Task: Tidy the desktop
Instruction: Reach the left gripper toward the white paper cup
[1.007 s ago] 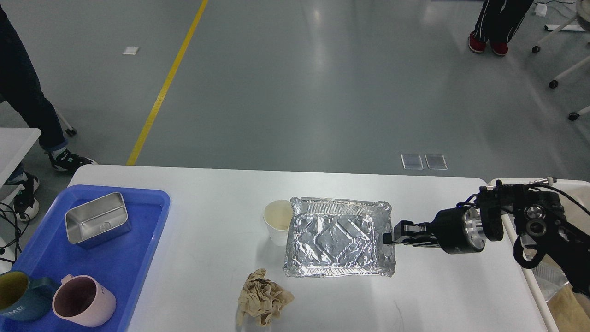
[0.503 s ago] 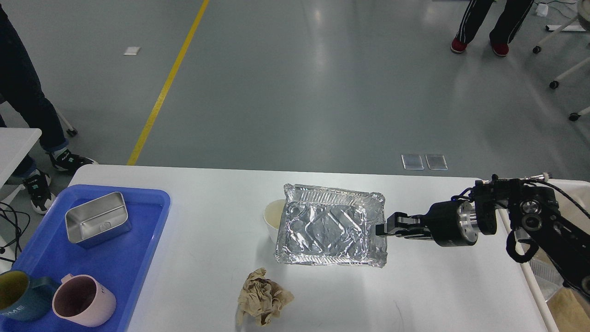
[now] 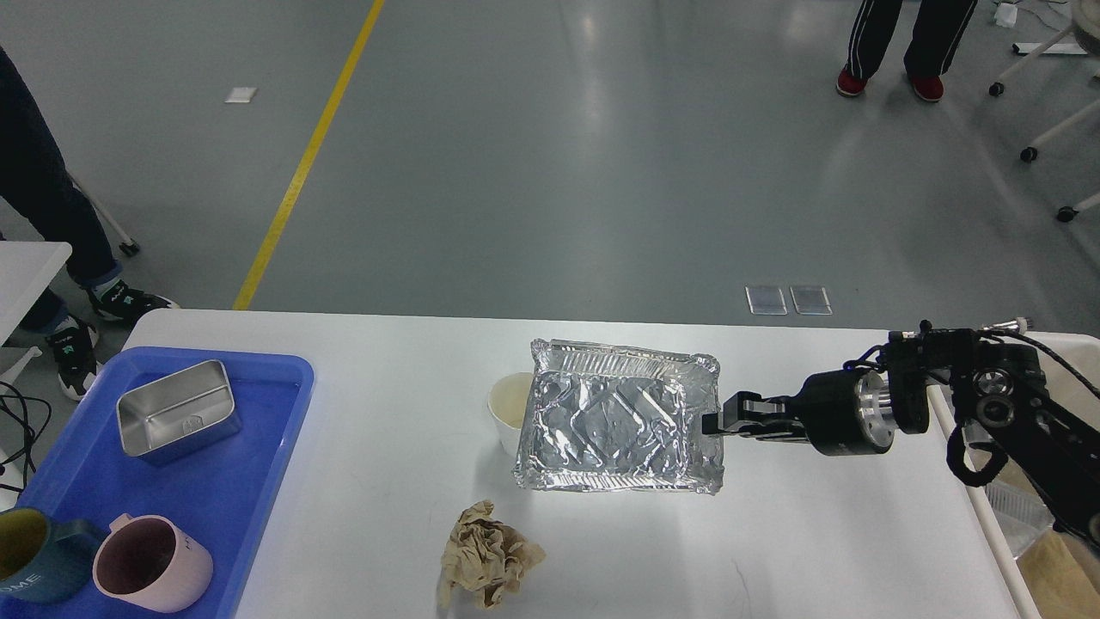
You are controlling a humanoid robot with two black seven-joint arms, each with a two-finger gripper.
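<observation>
A crumpled brown paper wad [image 3: 487, 557] lay loose near the front edge of the desktop [image 3: 395, 413], about midway along it, touching nothing and, by the look of it, rubbish awaiting removal; at the front left corner a blue tray [image 3: 219, 507] overhung the white top and gathered the reusable ware, a pink mug [image 3: 153, 563] and a dark mug [image 3: 30, 554] at its near end, a steel box [image 3: 178, 411] at its far end, which suggested the tray served as the collecting point for crockery; toward the middle of the desktop the right gripper [image 3: 715, 423] reached in slanting downward from the right edge, its jaws closed narrowly on the right rim of a foil tray [image 3: 614, 421], gripped at the edge probably because the thin flange was the only part slim enough to pinch; the foil tray appeared raised well off the surface, its left side overlapping a white paper cup [image 3: 507, 408] that stood just behind and beside it; beyond the right edge showed the rim of a cream bin [image 3: 950, 413], the likely destination for disposables, hence the grip on that side; the left gripper was not in view; farther off, past the desktop's rear edge, grey floor carried a yellow line [image 3: 305, 163] and bystanders' legs [image 3: 894, 43].
</observation>
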